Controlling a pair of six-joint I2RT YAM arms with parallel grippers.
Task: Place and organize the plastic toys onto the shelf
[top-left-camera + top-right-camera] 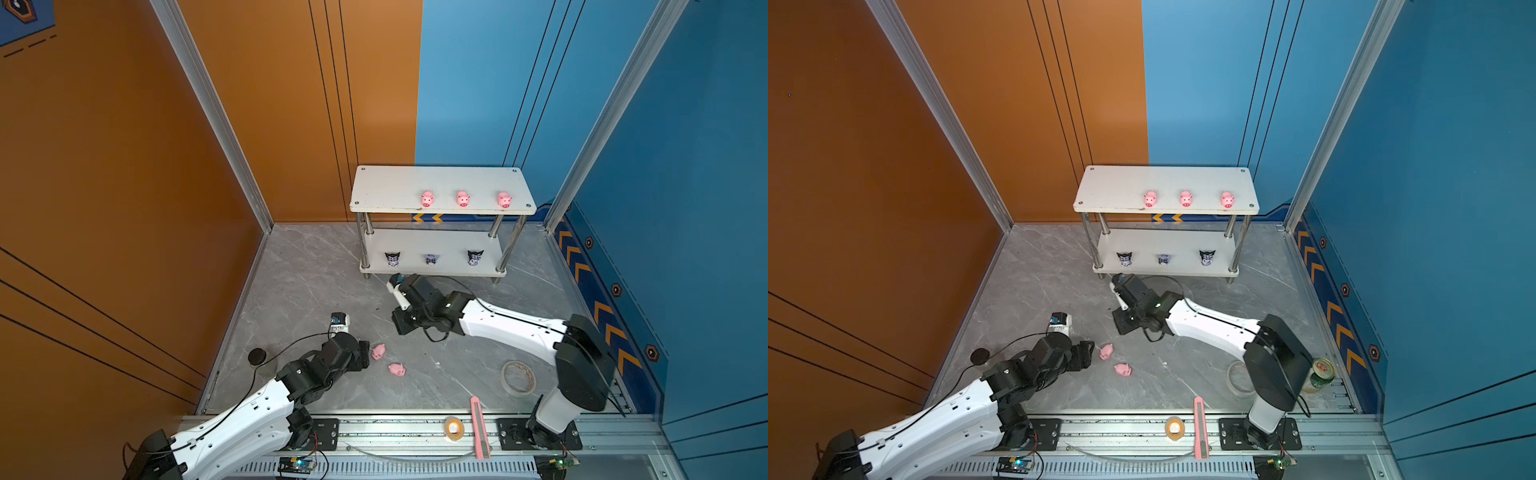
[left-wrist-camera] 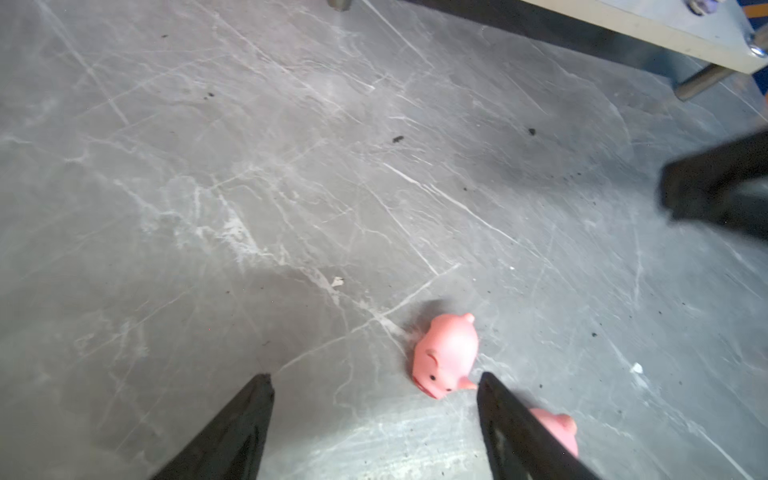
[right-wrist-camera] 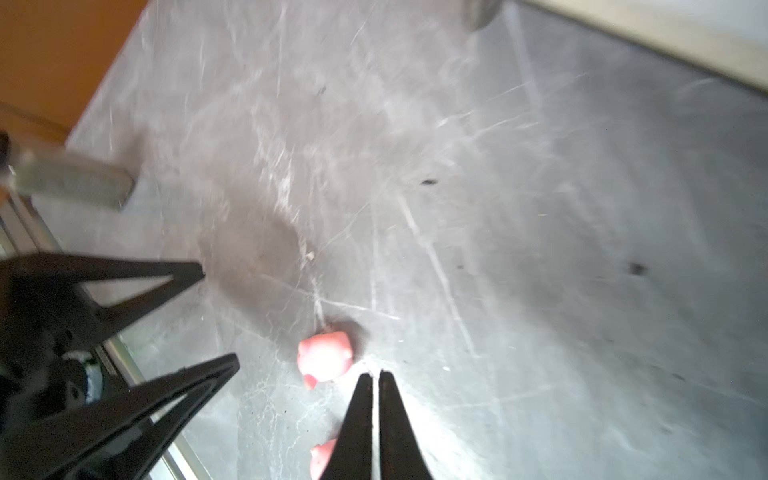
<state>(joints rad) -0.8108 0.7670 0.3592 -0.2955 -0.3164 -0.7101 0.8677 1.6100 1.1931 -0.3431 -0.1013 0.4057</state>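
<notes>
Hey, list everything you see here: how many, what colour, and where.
floor: one, grey, under everything
shelf: one, white and chrome, at the back
shelved pigs: three, pink, top board
cartoon figurines: three, black, white and purple, lower board
loose pigs: two, pink, floor left of centre
clear tape roll: one, translucent, floor front right
small tape roll: one, yellowish, front rail
utility knife: one, pink, across front rail
can: one, green, far right edge
black disc: one, black, floor's left edge
left gripper: one, black, fingers open beside loose pigs
right gripper: one, black, fingers nearly together, empty, in front of shelf
</notes>
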